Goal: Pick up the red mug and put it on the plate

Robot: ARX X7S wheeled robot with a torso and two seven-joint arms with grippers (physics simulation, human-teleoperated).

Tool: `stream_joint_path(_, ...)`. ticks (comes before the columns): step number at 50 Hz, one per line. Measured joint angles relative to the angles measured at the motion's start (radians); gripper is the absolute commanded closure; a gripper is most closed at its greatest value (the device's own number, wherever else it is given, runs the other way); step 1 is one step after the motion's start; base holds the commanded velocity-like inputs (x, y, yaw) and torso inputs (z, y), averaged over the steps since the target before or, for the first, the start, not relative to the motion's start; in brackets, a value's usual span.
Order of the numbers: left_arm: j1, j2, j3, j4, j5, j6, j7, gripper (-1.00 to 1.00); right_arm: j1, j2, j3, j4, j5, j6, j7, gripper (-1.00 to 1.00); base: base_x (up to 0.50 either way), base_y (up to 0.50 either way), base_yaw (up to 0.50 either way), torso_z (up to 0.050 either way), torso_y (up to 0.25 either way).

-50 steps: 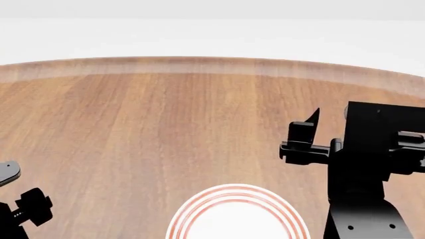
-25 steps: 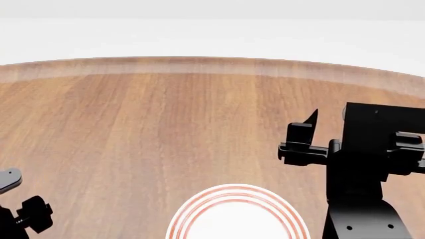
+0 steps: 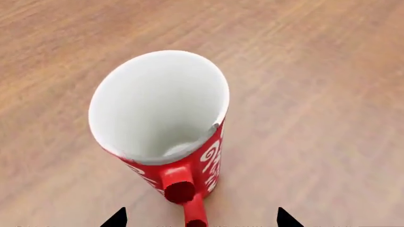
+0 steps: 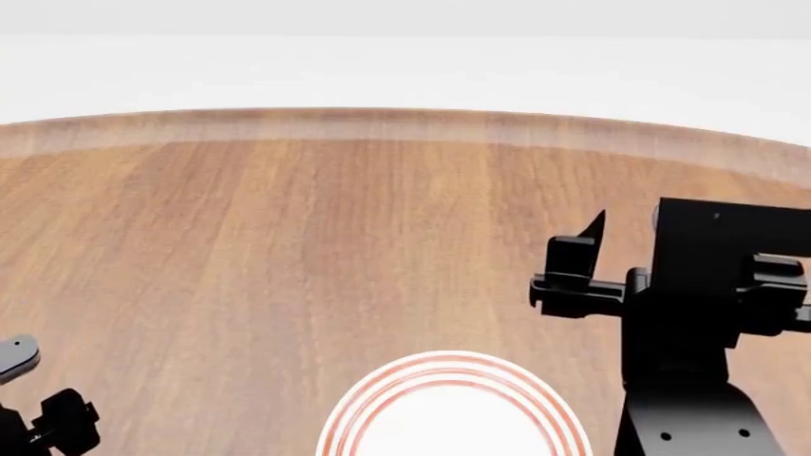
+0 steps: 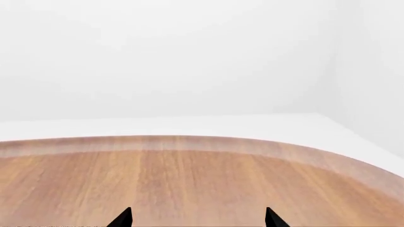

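The red mug (image 3: 161,118) with white floral pattern and white inside stands upright on the wooden table in the left wrist view. Its red handle (image 3: 186,198) points toward my left gripper (image 3: 200,220), which is open; the handle lies between the two spread fingertips, which do not touch it. The mug is out of the head view. The plate (image 4: 450,375), white with red rings, lies at the near edge of the head view, partly cut off. My right gripper (image 5: 197,218) is open and empty above the table, right of the plate.
The wooden table (image 4: 317,228) stretches back to its curved far edge (image 4: 380,119) with a white wall behind. The right arm's black body (image 4: 690,313) stands at the right of the head view; part of the left arm (image 4: 45,423) shows at the lower left.
The left arm has sunk lower and toward the near left corner of the head view. The right arm has barely moved.
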State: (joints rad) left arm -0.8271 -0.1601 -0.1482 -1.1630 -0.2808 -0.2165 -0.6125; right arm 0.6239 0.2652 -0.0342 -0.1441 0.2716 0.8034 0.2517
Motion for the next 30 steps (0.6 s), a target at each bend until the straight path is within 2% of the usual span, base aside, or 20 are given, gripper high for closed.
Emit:
stream_joint_path(4,-0.014,-0.002,-0.002,-0.041,0.001,0.021,0.005,-1.00,-0.002,0.000,-0.001,0.001,0.001,-0.002,0.001,-1.00,0.00,0.00,0.00,0.000,0.000)
stream_joint_path(5,-0.016,-0.003,-0.002,-0.050,0.002,0.026,0.007,1.00,-0.002,0.000,-0.002,0.002,0.001,-0.003,0.001,-1.00,0.00,0.00,0.00,0.000,0.000)
stream_joint_path(30,-0.032,-0.001,-0.011,-0.110,0.033,0.067,0.016,1.00,-0.001,0.003,-0.009,0.017,0.008,-0.013,0.005,-1.00,0.00,0.00,0.00,0.000,0.000)
